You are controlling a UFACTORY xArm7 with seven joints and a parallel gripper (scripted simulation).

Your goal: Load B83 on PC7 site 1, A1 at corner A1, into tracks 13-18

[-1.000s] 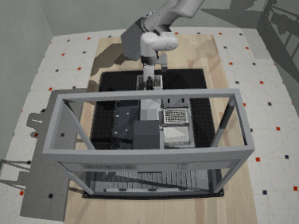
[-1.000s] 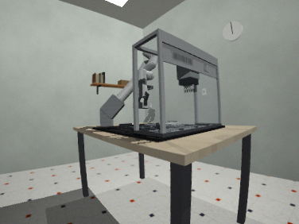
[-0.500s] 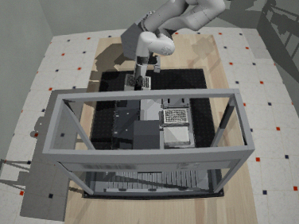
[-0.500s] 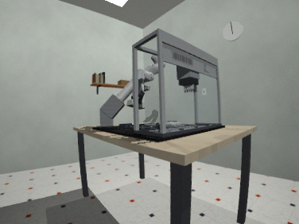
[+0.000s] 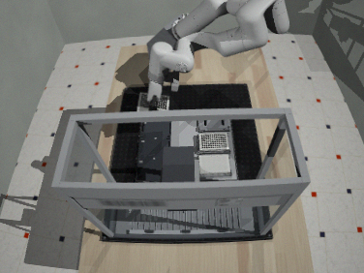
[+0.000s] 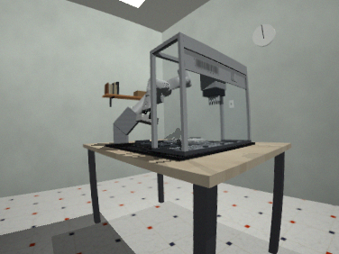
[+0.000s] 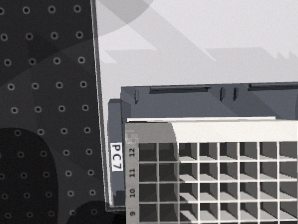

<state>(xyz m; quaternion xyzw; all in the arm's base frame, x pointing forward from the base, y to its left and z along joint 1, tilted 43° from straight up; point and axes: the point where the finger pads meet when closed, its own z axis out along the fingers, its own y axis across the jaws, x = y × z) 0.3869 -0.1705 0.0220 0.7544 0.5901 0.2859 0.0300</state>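
We are looking at a pale wooden table (image 6: 225, 164) on dark legs, standing on a white tiled floor (image 6: 135, 212) speckled with small red and dark squares, between grey-green walls. A round clock (image 6: 264, 34) is hanging on one wall, and a single wall shelf (image 6: 121, 95) is carrying a few books. On the table a black perforated deck (image 5: 213, 94) is lying under one grey open frame (image 5: 179, 116) — the instrument.

We are counting one arm (image 5: 227, 29), reaching down at the near edge of the frame, and one gripper (image 5: 164, 94). Its fingers are standing wide and clamped on the deep-well block B83 (image 7: 220, 170), which is filling the lower part of the wrist view with square wells and row numbers 9 to 12 along its left edge.

The block is hanging above the near end of the one carrier, PC7 (image 7: 200, 102), whose label is showing just beside the block's corner; whether they are touching we cannot tell.

Two plates are sitting in the row of nests on the right — B38 (image 5: 213, 141) with its dotted face, and B33 (image 5: 215, 165) beyond it. The nearest nest is hard to make out under the frame's bar.
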